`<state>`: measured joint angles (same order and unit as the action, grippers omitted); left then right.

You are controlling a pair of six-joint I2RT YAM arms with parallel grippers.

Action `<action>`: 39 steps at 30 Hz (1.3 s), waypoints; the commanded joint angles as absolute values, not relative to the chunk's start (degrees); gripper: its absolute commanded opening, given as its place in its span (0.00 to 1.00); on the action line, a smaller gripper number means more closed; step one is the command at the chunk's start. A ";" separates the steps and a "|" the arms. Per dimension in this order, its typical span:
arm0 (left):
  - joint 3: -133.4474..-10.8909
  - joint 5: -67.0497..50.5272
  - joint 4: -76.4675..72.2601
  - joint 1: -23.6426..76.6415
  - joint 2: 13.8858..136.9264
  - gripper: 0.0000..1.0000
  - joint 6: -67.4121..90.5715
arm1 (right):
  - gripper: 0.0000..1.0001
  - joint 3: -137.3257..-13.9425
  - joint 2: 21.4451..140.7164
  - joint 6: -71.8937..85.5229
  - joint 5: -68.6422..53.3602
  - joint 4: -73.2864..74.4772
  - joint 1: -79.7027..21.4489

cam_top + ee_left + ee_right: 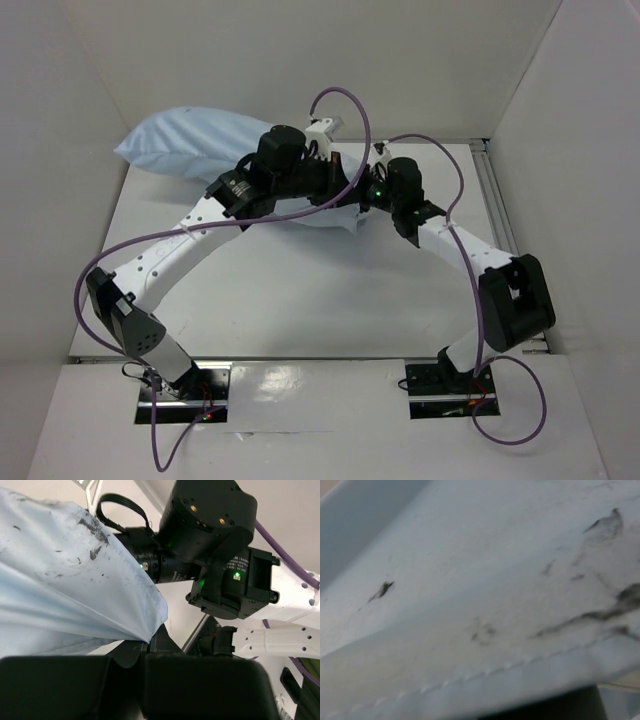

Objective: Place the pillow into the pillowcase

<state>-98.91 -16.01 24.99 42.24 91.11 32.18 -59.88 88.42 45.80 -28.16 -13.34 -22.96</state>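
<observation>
The light blue pillowcase (190, 145) lies bulging at the back left of the table, its near end lifted between the two arms. The white pillow does not show in any view. My left gripper (335, 185) is shut on a pinched fold of the pillowcase (60, 580), the cloth fanning out from the jaws (147, 641). My right gripper (366, 200) is up against the same end. Its view is filled by the stained cloth and stitched hem (470, 580), with one dark finger (560, 706) under the hem.
White walls close off the back and both sides of the table (300, 280). A metal rail (492, 190) runs along the right edge. Purple cables (345, 100) loop over both arms. The right arm's wrist (210, 535) is close to my left gripper.
</observation>
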 commanded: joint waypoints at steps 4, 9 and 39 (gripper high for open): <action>-106.61 -25.40 11.51 45.70 83.94 0.00 35.24 | 0.00 -57.74 76.92 43.87 -31.20 -5.91 -23.73; -110.55 -20.75 17.39 45.70 85.95 0.00 33.58 | 0.59 -56.69 64.90 34.48 -22.16 13.42 -23.73; -113.47 -18.19 25.31 44.03 82.53 0.00 31.82 | 0.36 -52.21 64.86 13.36 -0.33 -2.01 -23.20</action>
